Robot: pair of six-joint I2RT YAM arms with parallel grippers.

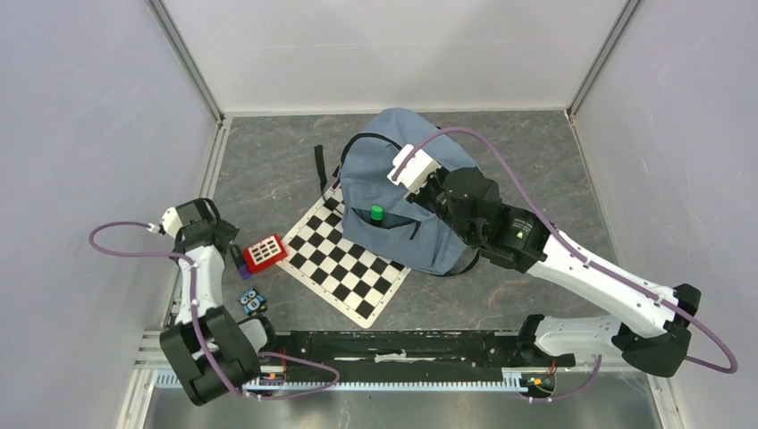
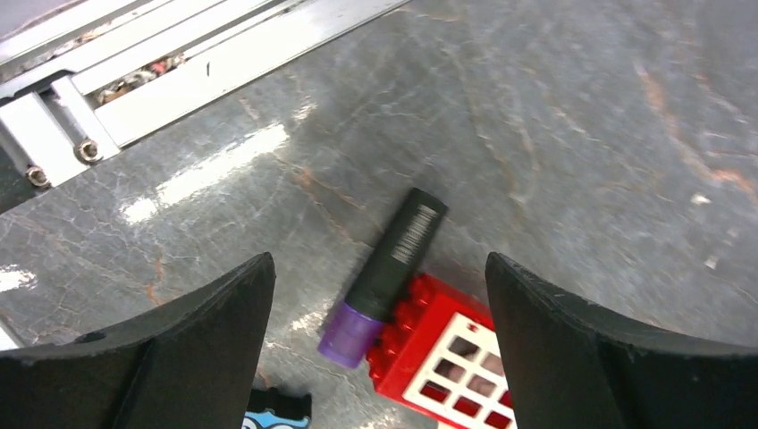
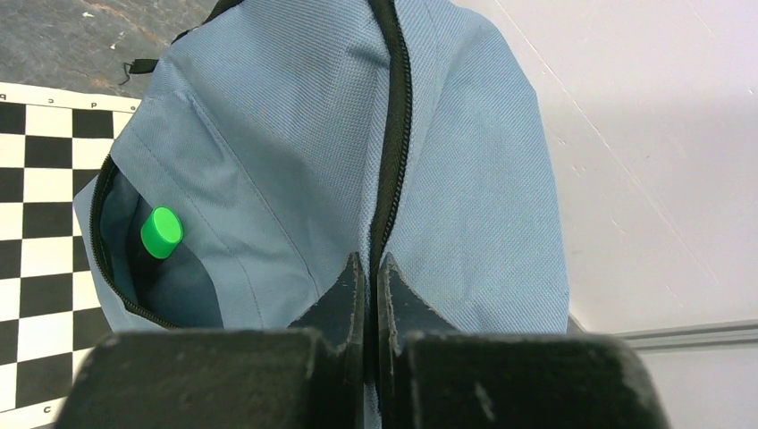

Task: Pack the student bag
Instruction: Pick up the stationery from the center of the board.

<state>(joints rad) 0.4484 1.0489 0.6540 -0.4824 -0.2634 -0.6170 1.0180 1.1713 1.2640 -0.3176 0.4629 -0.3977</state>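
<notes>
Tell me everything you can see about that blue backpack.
The student bag is soft grey-blue woven fabric with black zips, held up at the table's far middle, its lower edge overlapping a checkered mat. Its front pocket gapes open, showing a green cap inside. A black strap trails to its left. The right gripper is closed at its main zip.

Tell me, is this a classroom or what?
Likely a robot test booth in a lab, not a classroom. Plain white walls box in the table, the left arm and right arm are mounted on a rail at its edge, and a checkerboard sheet lies partly under the backpack.
</notes>
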